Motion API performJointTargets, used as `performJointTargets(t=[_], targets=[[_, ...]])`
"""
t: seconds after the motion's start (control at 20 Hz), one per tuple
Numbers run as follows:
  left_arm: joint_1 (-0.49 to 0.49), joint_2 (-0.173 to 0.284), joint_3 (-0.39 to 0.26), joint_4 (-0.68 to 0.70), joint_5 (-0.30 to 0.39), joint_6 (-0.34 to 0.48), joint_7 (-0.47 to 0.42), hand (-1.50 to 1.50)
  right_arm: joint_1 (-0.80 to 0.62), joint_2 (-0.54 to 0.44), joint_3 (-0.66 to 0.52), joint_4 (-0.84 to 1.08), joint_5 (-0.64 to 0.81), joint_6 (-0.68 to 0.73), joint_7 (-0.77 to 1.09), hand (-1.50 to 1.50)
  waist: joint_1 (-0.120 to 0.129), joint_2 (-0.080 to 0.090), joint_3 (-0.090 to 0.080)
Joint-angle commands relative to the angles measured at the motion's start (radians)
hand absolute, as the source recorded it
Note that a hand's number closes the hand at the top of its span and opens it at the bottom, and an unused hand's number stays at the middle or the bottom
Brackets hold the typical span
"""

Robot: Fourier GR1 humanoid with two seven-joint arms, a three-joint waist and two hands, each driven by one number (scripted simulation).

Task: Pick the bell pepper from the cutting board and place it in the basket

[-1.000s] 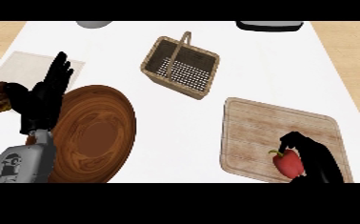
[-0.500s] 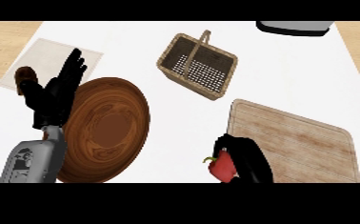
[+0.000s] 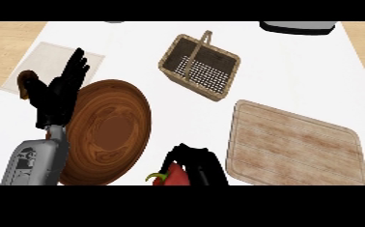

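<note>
Light is bright and even over the white desk point(image 3: 285, 76), with no glare and no strong direction. Shadows are faint: a soft grey smudge lies just beside the basket point(image 3: 200, 66), and the plate point(image 3: 107, 132) is darker toward its near rim. Outlines look slightly soft throughout.

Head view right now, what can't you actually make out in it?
- Bell pepper: the right robot hand curls over it and the lower edge cuts it, so only a red patch and green stem show.
- Grey object, top right: cut by the upper edge, identity unclear.
- Brown item behind the open left robot hand: mostly hidden, cannot tell what it is.
- Basket interior: partly hidden by its walls.
</note>
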Motion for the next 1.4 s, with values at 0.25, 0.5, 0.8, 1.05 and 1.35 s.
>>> performJointTargets(t=[0.25, 0.5, 0.8, 1.05, 1.35], targets=[[0.003, -0.009, -0.006, 0.025, -0.027, 0.027, 0.004, 0.0, -0.254, 0.006, 0.162, -0.033, 0.091, -0.279, 0.361, 1.5, -0.035, -0.01, -0.008], [0.0, 0.01, 0.009, 0.017, -0.008, 0.003, 0.0, 0.0, -0.451, 0.006, 0.087, -0.052, 0.116, -0.302, 0.556, 1.5, -0.022, -0.015, -0.01], [0.003, -0.001, -0.007, 0.02, -0.019, 0.007, -0.01, 0.0, -0.702, 0.006, -0.045, 0.041, 0.133, -0.346, 0.731, 1.5, -0.007, -0.011, -0.009], [-0.016, 0.005, -0.007, 0.036, -0.024, 0.005, 0.01, 0.0, -0.958, 0.006, -0.161, 0.192, 0.128, -0.292, 0.875, 1.5, -0.003, -0.007, -0.008], [-0.045, -0.02, -0.027, 0.059, -0.042, 0.021, -0.011, 0.0, -1.23, 0.006, -0.222, 0.424, 0.082, -0.194, 0.963, 1.5, 0.009, 0.0, -0.01]])
